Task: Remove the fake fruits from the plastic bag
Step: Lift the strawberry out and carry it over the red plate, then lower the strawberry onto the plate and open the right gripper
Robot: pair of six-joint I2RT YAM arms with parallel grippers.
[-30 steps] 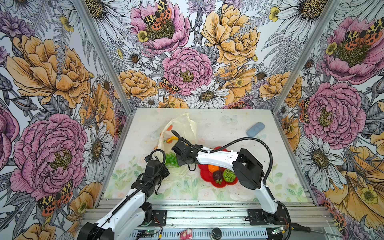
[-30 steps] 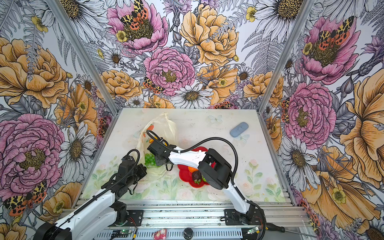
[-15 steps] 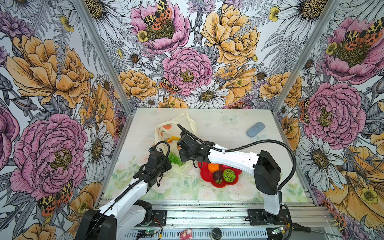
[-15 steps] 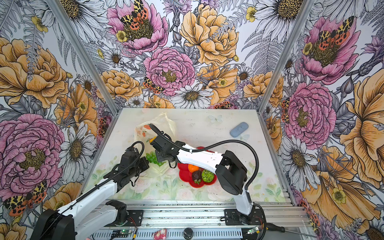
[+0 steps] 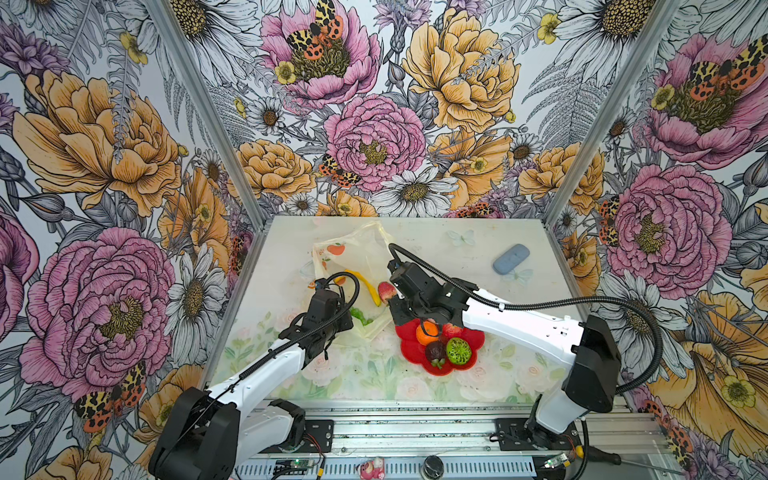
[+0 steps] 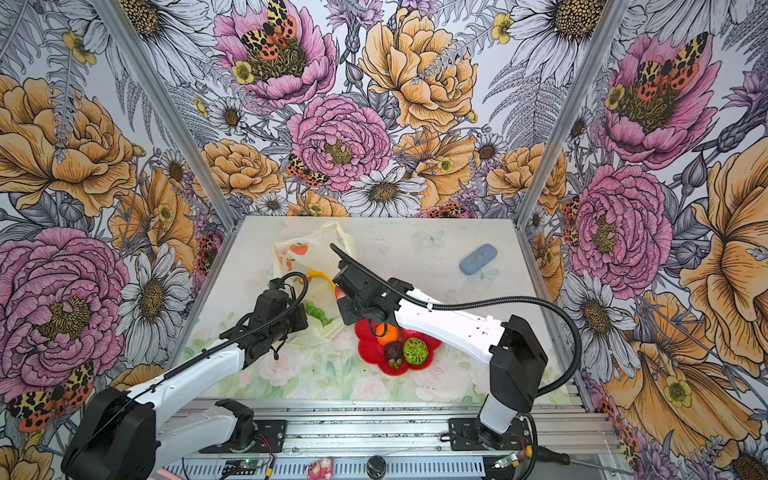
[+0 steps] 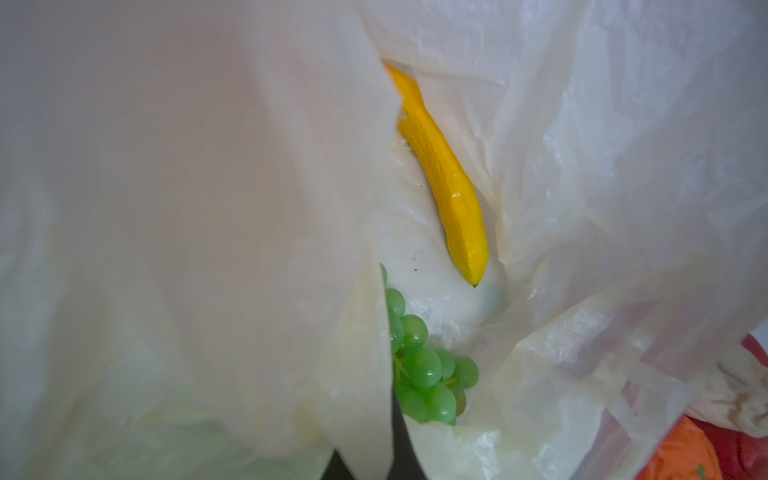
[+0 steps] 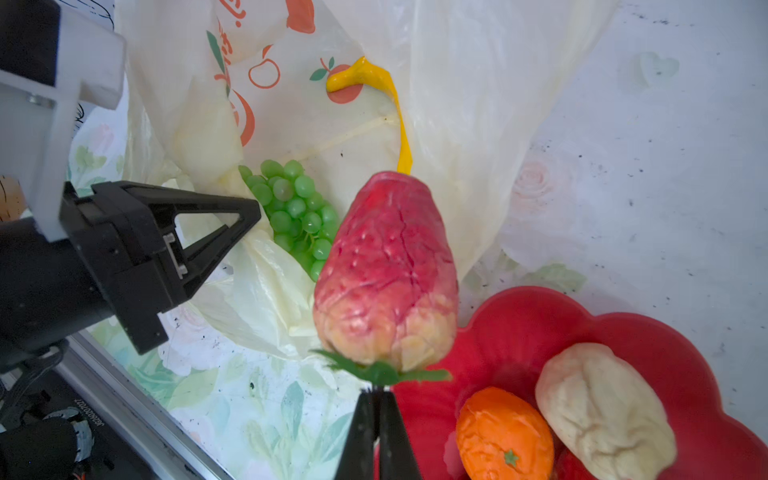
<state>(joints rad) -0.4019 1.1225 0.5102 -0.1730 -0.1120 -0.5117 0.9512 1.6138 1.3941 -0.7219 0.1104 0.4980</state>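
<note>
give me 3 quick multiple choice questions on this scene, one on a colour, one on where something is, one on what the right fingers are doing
1. The flower-shaped plate is: a) blue b) red c) white
2. The grape bunch is: a) on the plate b) inside the plastic bag c) held in the air
3. The right fingers are: a) wide open b) shut on the bag c) shut on the strawberry's green leaf

Answers: 1 b, its rim is red in both top views; 2 b, bag film surrounds it in the left wrist view; 3 c, the right wrist view shows them pinching the leaf.
</note>
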